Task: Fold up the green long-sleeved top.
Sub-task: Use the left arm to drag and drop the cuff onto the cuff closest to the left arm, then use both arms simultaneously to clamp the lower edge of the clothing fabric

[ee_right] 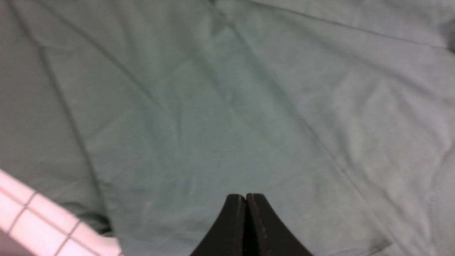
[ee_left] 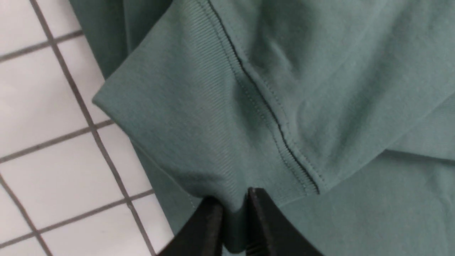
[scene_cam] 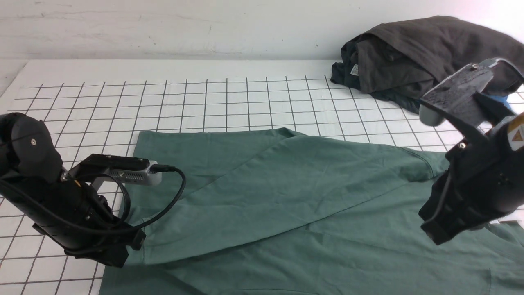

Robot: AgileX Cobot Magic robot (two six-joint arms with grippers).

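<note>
Green long-sleeved top (scene_cam: pixel 368 246) lies spread on desk (scene_cam: pixel 204 94). One sleeve (scene_cam: pixel 266 192) lies folded across the body. My left gripper (ee_left: pixel 234 199) narrowly pinches its cuff (ee_left: pixel 185 117). My right gripper (ee_right: pixel 246 196) is closed, empty, above cloth. Other sleeve and body folds probably remain.

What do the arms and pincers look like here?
Both arms are matte black. The left arm carries a silver camera box with a looping black cable; the right arm bears a yellow warning sticker. The left pincer and right pincer are black tapered wedges.
</note>
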